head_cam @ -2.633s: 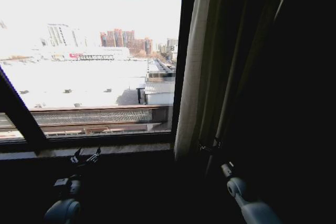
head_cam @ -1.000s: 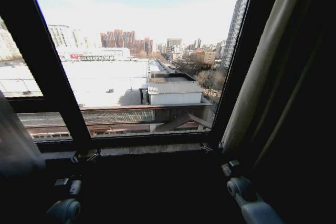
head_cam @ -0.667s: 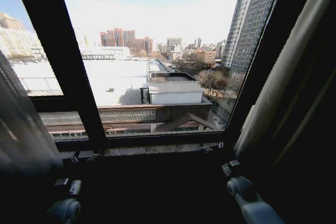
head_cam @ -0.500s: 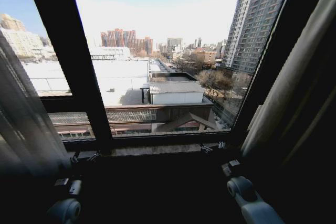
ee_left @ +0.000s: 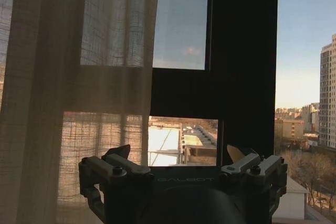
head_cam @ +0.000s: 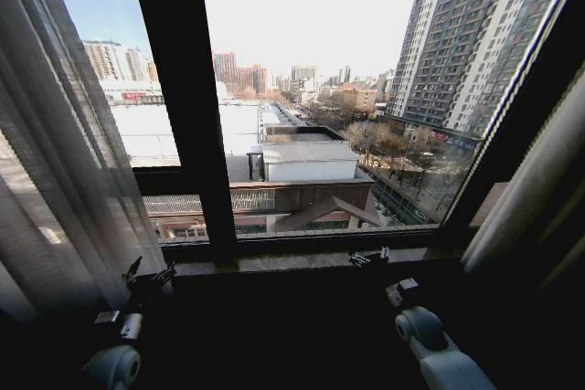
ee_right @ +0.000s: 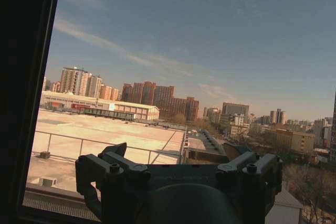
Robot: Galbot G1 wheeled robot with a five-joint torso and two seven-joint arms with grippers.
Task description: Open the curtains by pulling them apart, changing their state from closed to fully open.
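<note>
Curtains (head_cam: 64, 180): gathered left, beside left pincer (head_cam: 149, 277) | left pincer: wide, empty | right pincer (head_cam: 368, 258): wide, empty, near sill (head_cam: 302, 262)

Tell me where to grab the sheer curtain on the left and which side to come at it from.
Grip the sheer curtain at its inner hanging edge, near the left gripper. Come from the bare-window side: there the pleats end in a free vertical edge that open fingers could likely pinch.

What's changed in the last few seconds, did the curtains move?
Whole head view shifted, so the camera moved: window post and cream right curtain sit farther right; sheer left curtain has come into view. The left gripper and right gripper remain low by the sill, open, empty.
</note>
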